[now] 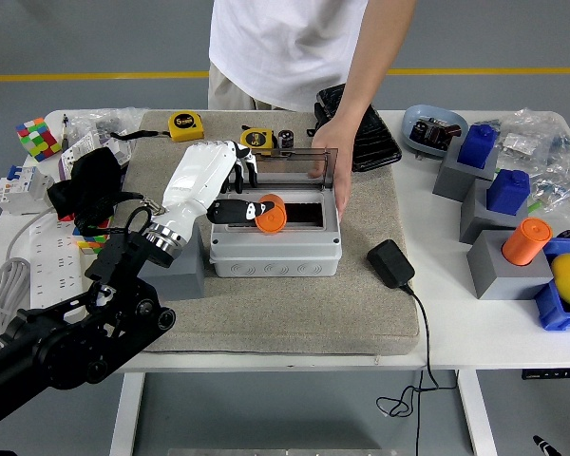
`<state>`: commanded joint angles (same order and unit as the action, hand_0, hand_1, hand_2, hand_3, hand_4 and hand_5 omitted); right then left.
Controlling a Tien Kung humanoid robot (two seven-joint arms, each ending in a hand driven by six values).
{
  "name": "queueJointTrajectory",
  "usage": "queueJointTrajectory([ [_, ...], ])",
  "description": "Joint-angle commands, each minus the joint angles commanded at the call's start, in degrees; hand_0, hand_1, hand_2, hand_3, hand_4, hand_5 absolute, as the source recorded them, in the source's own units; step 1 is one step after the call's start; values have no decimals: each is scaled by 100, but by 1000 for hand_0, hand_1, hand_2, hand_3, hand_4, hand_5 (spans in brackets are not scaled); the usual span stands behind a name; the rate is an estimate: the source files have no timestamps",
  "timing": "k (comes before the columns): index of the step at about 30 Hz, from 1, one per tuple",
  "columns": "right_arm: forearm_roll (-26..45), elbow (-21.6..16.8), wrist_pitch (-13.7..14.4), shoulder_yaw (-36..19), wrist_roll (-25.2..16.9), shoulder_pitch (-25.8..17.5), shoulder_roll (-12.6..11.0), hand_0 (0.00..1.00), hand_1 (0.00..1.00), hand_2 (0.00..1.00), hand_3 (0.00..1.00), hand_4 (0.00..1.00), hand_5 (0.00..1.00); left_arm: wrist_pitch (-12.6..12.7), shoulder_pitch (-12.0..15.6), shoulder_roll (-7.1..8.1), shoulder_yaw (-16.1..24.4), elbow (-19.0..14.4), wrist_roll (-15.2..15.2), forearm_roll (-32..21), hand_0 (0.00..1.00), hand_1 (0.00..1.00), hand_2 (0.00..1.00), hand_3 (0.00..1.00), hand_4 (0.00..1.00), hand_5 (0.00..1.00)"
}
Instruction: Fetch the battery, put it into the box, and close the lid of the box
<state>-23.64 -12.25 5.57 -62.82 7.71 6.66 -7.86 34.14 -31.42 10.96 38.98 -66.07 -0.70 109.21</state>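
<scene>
Pushing orange battery (270, 213) with left thumb in open box (275, 237) at frame centre; best pressed fully inside, clear of person's hand (331, 157) holding lid (299, 163).

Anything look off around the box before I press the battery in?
Nothing looks damaged or spilled. A person's hand holds the smoky transparent lid of the grey box upright, close to where the left thumb pushes the orange cylindrical battery in the opening.
</scene>
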Motion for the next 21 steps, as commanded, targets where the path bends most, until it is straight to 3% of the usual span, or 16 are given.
queueJointTrajectory([
  [13,28,-1,7,44,-5,5,14,658,665,672,553,957,446,216,-444,-188,-79,432,320,-159,88,106,204,270,998,70],
  [17,25,-17,13,39,-17,4,10,658,665,672,553,957,446,189,-446,-96,33,185,312,-161,88,106,204,270,998,70],
  [21,18,-8,2,23,-13,-8,2,658,665,671,553,956,447,14,-327,102,102,-272,122,-160,88,107,205,270,998,71],
])
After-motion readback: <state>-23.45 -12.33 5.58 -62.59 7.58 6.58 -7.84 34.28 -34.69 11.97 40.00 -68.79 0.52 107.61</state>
